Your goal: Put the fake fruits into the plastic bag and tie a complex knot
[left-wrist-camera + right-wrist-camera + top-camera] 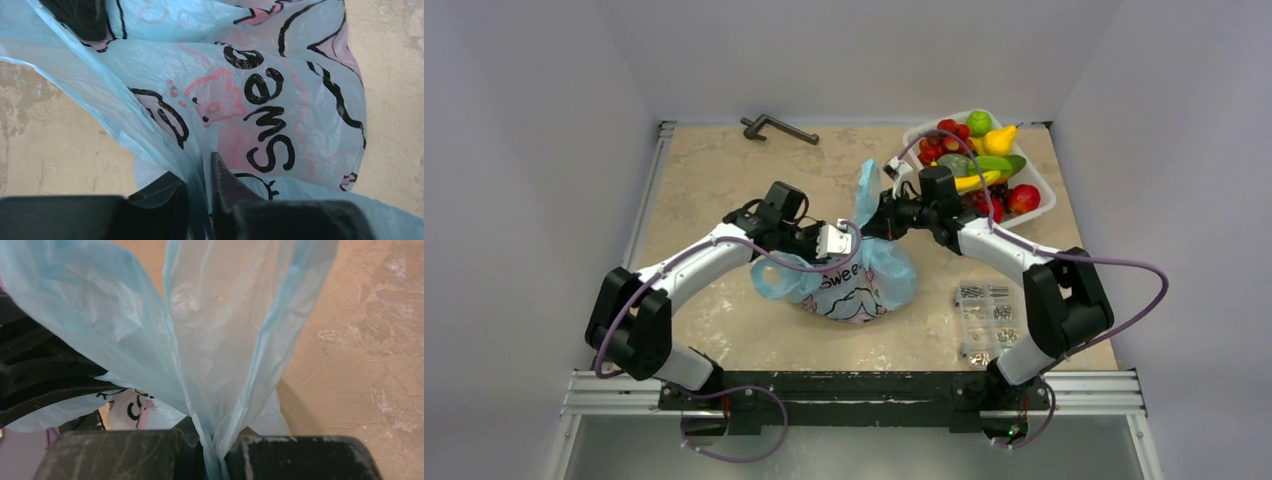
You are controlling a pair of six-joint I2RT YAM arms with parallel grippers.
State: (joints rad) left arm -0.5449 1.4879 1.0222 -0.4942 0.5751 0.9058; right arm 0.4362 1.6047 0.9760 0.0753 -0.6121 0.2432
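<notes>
Centrally on the worktop sat the plastic bag (pixel 854 290), with the left gripper (pixel 200 172) slightly open around its thin film and the right gripper (pixel 212 442) clamped narrowly on it. Hard pulling apart could tear it. The fake fruits (pixel 979 160) lay in the far-right corner tray (pixel 1046 198).

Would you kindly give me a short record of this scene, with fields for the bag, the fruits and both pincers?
plastic bag: light blue, bulging, mid-table between the arms; contents hidden
left pincer: slightly open and opening, bag film between its fingers, beside the printed patch
right pincer: shut on the bag's gathered upper film
fake fruits: heaped in the white tray, far right corner
box of screws: near the right arm, apart from the bag
</notes>
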